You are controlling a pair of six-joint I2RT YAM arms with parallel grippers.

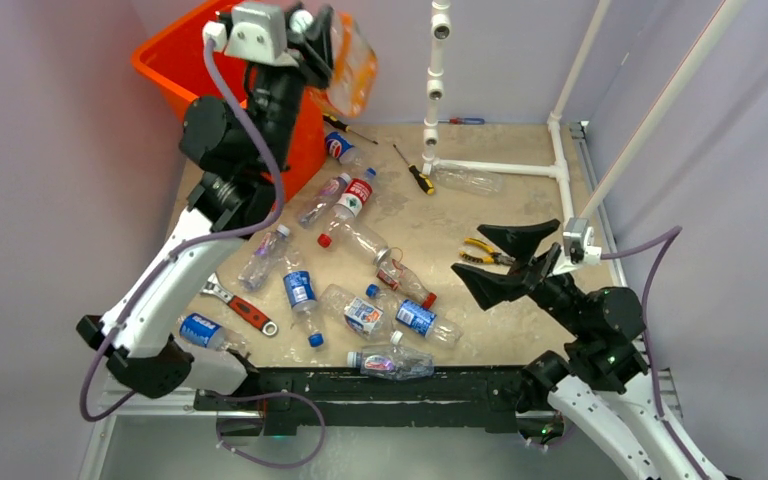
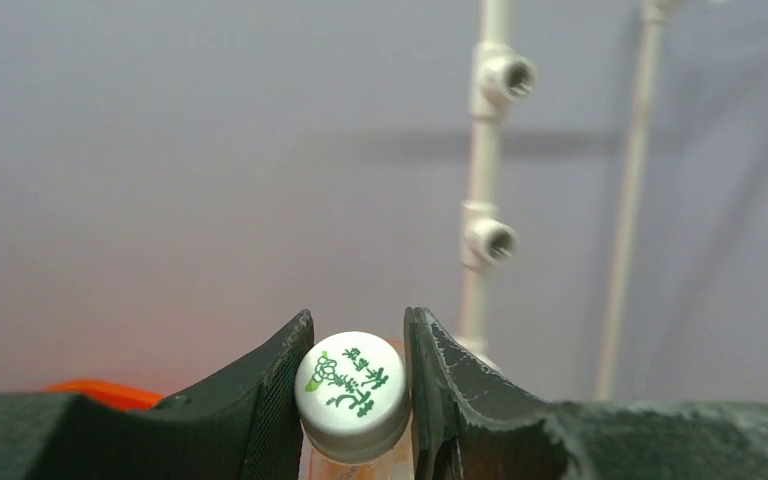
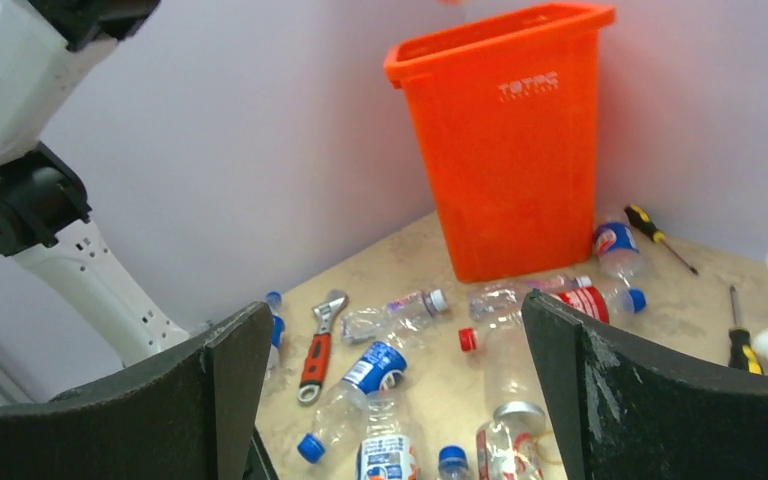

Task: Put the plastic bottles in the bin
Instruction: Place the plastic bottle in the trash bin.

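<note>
My left gripper (image 1: 317, 40) is raised high at the back left, shut on the white cap (image 2: 352, 385) of an orange-tinted plastic bottle (image 1: 352, 65). The bottle hangs by the right side of the orange bin (image 1: 175, 70); the bin stands tall in the right wrist view (image 3: 520, 150). Several plastic bottles lie scattered on the table, among them a blue-labelled one (image 1: 300, 292), a red-labelled one (image 1: 357, 194) and a clear one (image 1: 468, 180). My right gripper (image 1: 480, 258) hovers wide open over the table's right side, holding nothing, with bottles (image 3: 380, 370) off to its left.
A red-handled wrench (image 1: 242, 306) lies at the left front and yellow pliers (image 1: 487, 252) sit under the right gripper. Two screwdrivers (image 1: 416, 172) (image 1: 348, 128) lie near the bin. A white pipe frame (image 1: 435, 90) stands at the back right.
</note>
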